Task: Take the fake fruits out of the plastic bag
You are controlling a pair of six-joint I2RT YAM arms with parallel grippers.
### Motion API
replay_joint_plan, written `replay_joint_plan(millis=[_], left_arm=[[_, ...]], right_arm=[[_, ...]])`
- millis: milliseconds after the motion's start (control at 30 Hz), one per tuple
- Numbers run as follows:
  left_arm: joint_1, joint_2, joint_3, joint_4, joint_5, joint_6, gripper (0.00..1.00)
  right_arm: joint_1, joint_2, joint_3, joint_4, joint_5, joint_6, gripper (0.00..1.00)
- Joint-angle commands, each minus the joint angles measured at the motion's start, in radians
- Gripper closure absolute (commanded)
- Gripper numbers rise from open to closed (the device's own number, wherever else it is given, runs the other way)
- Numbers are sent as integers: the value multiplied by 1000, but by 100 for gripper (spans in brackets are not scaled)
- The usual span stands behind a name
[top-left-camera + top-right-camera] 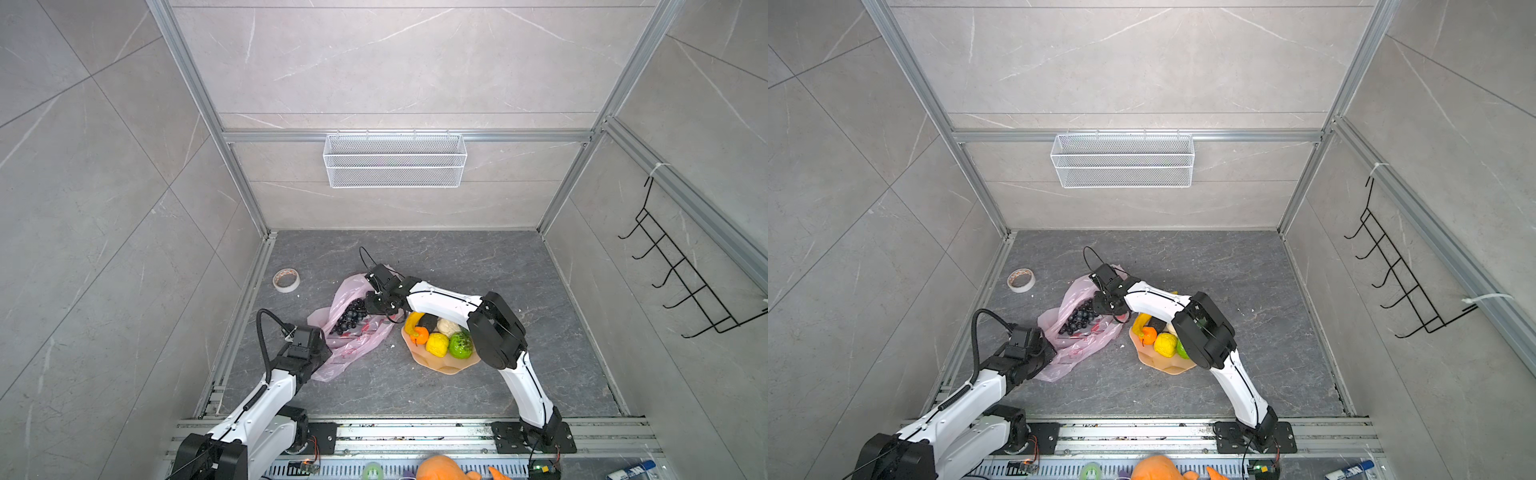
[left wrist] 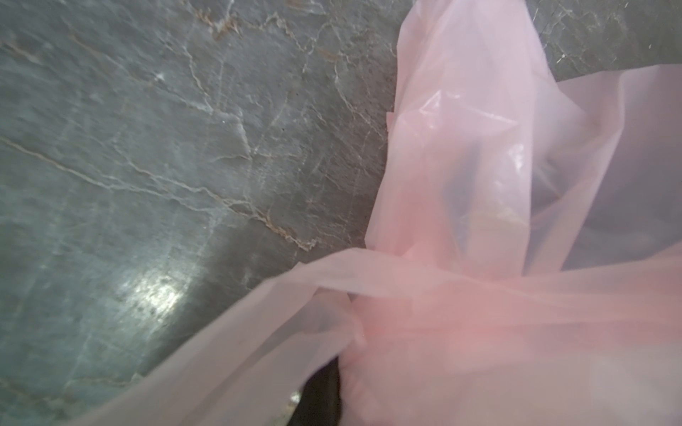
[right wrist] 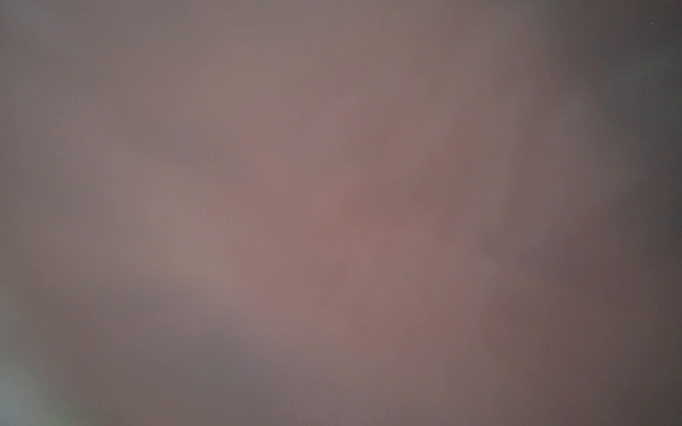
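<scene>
The pink plastic bag [image 1: 353, 345] [image 1: 1075, 349] lies crumpled on the grey floor left of centre. A black grape bunch [image 1: 349, 318] [image 1: 1077, 318] shows inside it. My left gripper [image 1: 322, 355] [image 2: 343, 343] is shut on the bag's near end, with pink film bunched at the jaws. My right gripper [image 1: 372, 306] [image 1: 1100, 303] reaches into the bag's mouth beside the grapes, its jaws hidden. The right wrist view is only pink blur. The other fake fruits sit on a peach plate [image 1: 444, 368]: banana [image 1: 411, 321], orange [image 1: 420, 334], lemon [image 1: 437, 344], bumpy green fruit [image 1: 460, 345] and a cream piece [image 1: 449, 326].
A tape roll [image 1: 286, 279] lies at the floor's left side. A white wire basket [image 1: 395, 160] hangs on the back wall and a black hook rack [image 1: 681, 270] on the right wall. An orange plush toy [image 1: 444, 469] sits beyond the front rail.
</scene>
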Motion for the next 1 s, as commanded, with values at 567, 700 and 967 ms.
replay_joint_plan(millis=[567, 700, 967], left_arm=[[0, -3, 21, -1, -7, 16, 100], [-1, -6, 19, -2, -11, 14, 100], [-1, -7, 19, -2, -11, 14, 100]], right_arm=[[14, -24, -44, 6, -12, -3, 67], [15, -27, -43, -3, -4, -7, 73], [15, -32, -50, 42, -17, -6, 86]])
